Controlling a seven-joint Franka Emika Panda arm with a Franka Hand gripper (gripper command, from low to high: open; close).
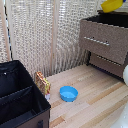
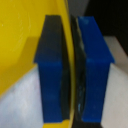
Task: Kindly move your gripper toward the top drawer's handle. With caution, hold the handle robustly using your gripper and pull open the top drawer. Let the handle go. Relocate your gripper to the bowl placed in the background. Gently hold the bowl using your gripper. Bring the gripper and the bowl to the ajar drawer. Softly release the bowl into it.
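Here, the wrist view shows the gripper (image 2: 74, 70) with its blue fingertips (image 2: 50, 70) clamped on the thin rim of the yellow bowl (image 2: 22, 45), one pad on each side of the wall. In the exterior view the bowl (image 1: 112, 5) hangs high above the dresser, its glossy round body tilted. The top drawer (image 1: 102, 40) juts open directly below it, silver handle (image 1: 96, 41) facing outward, so the coming move is probably downward.
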